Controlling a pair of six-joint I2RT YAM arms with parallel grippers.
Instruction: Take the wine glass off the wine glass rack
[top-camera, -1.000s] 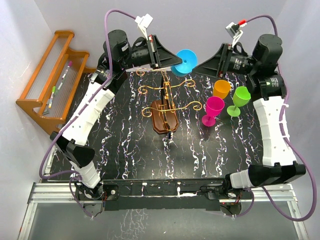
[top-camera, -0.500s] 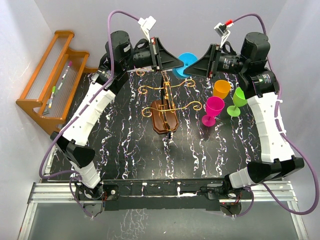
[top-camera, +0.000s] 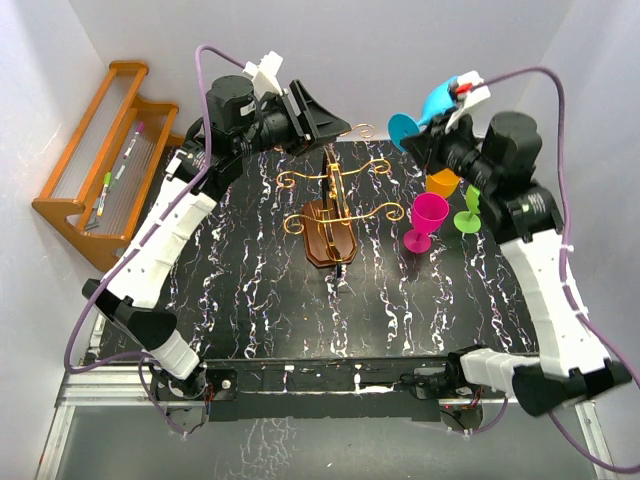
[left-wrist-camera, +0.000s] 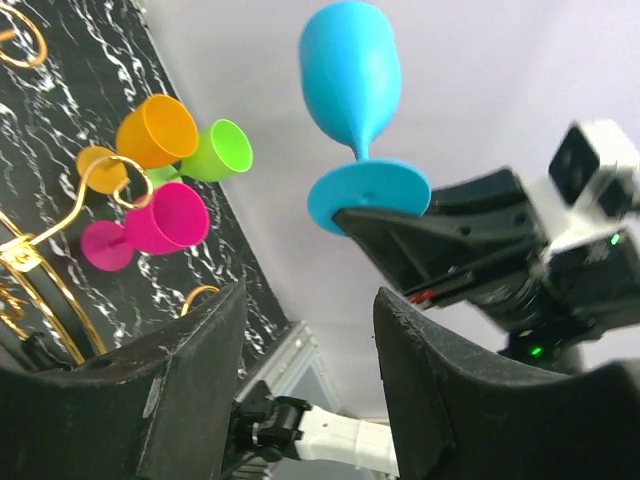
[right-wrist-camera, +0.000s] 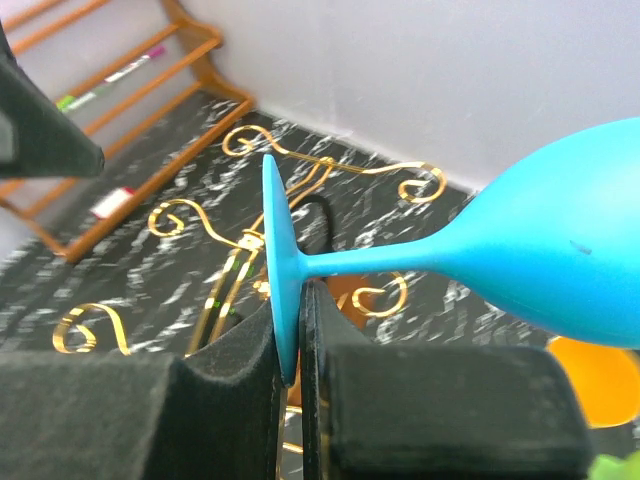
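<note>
The blue wine glass hangs in the air at the back right, clear of the wine glass rack. My right gripper is shut on the rim of its round foot, with the stem and bowl pointing right in the right wrist view. My left gripper stands open above the rack's back arms and holds nothing. In the left wrist view the blue wine glass stands beyond my open left gripper. The rack's gold wire arms carry no glass that I can see.
An orange glass, a pink glass and a green glass stand upright on the black marbled table right of the rack, below my right arm. A wooden slatted shelf with pens lies at the far left.
My left gripper opened, let go of the blue wine glass and drew back left. My right gripper shut on the glass's foot and carried it down and to the right.
</note>
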